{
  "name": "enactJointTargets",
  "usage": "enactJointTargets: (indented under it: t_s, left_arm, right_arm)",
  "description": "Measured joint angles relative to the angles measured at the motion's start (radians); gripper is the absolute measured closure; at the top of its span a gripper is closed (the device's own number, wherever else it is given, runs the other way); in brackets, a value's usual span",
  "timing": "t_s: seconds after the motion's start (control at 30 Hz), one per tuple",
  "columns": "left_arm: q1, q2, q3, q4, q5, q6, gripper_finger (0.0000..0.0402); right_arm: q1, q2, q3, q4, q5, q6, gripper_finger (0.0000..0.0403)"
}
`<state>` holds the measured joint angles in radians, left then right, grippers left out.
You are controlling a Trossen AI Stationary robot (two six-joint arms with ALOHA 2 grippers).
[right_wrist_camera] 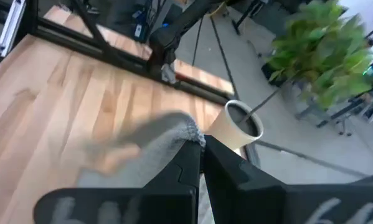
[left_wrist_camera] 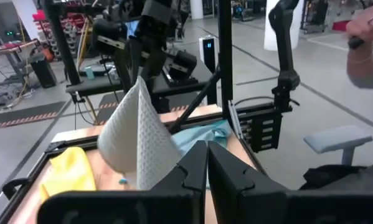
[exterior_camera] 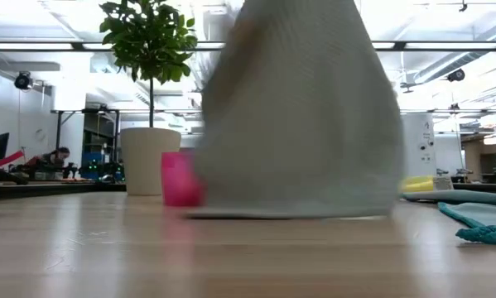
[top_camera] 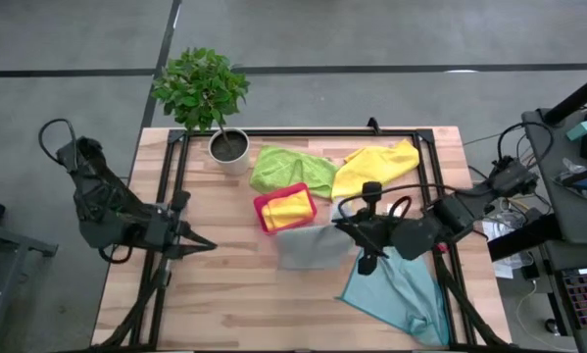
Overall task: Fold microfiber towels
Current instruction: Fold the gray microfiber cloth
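5 towels: 2 yellow, 1 green, 1 teal; right pincer [top_camera: 357, 231] grips 1 grey towel [top_camera: 313, 247].

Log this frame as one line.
right pincer: shut on grey towel, lifting it | left pincer: shut, moving at table-left | pink tray: holds yellow towel

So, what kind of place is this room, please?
Probably a robotics lab or workshop: a wooden table in a black metal frame, equipment racks behind, open concrete floor.
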<state>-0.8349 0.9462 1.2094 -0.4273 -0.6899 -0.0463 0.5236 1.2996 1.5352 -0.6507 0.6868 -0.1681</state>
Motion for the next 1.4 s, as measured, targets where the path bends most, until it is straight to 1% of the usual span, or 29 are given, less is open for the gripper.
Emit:
enactJointTargets:
  t_s: [0.17, 0.27, 0.37, 0.43, 0.53, 0.67, 0.8, 0.9, 1.0, 1.13, 1.2, 1.27, 1.33, 1.4]
  left_arm:
    - [0.003, 0.05, -0.085, 0.039, 0.001, -0.075, 0.0401]
    - [0.017, 0.118, -0.167, 0.151, -0.002, -0.105, 0.0401]
    - [0.025, 0.201, -0.246, 0.321, -0.008, -0.105, 0.0401]
    - [0.037, 0.258, -0.285, 0.413, -0.009, -0.106, 0.0398]
    - [0.071, 0.344, -0.323, 0.445, -0.029, -0.19, 0.0378]
    - [0.13, 0.468, -0.339, 0.447, -0.032, -0.327, 0.0333]
    - [0.186, 0.576, -0.328, 0.444, -0.031, -0.423, 0.0278]
    - [0.227, 0.616, -0.32, 0.443, -0.041, -0.446, 0.0236]
    - [0.244, 0.633, -0.32, 0.437, -0.044, -0.446, 0.0204]
    - [0.241, 0.62, -0.319, 0.408, -0.034, -0.448, 0.0188]
    - [0.236, 0.596, -0.308, 0.341, 0.002, -0.477, 0.0187]
    - [0.233, 0.563, -0.286, 0.247, 0.028, -0.543, 0.0187]
    - [0.225, 0.541, -0.268, 0.147, 0.03, -0.591, 0.0187]
    - [0.219, 0.537, -0.264, 0.096, 0.029, -0.6, 0.0187]
  right_arm:
    - [0.01, 0.049, 0.0, -0.002, -0.006, 0.099, 0.0394]
    - [0.006, 0.095, 0.0, 0.0, 0.002, 0.191, 0.0394]
    - [-0.004, 0.146, 0.0, 0.009, 0.064, 0.294, 0.0394]
    - [-0.018, 0.179, 0.005, 0.008, 0.073, 0.341, 0.0394]
    - [-0.041, 0.231, 0.037, 0.002, 0.073, 0.383, 0.0394]
    - [-0.058, 0.285, 0.096, 0.0, 0.074, 0.377, 0.0394]
    - [-0.073, 0.336, 0.166, -0.032, 0.073, 0.351, 0.0394]
    - [-0.079, 0.368, 0.212, -0.067, 0.074, 0.352, 0.0394]
    - [-0.08, 0.387, 0.231, -0.076, 0.076, 0.351, 0.0394]
    - [-0.079, 0.399, 0.231, -0.081, 0.073, 0.354, 0.0394]
    - [-0.079, 0.399, 0.23, -0.082, 0.073, 0.354, 0.0394]
    - [-0.079, 0.399, 0.23, -0.081, 0.074, 0.355, 0.0394]
    - [-0.079, 0.399, 0.23, -0.081, 0.073, 0.354, 0.0394]
    - [-0.079, 0.399, 0.23, -0.08, 0.074, 0.354, 0.0394]
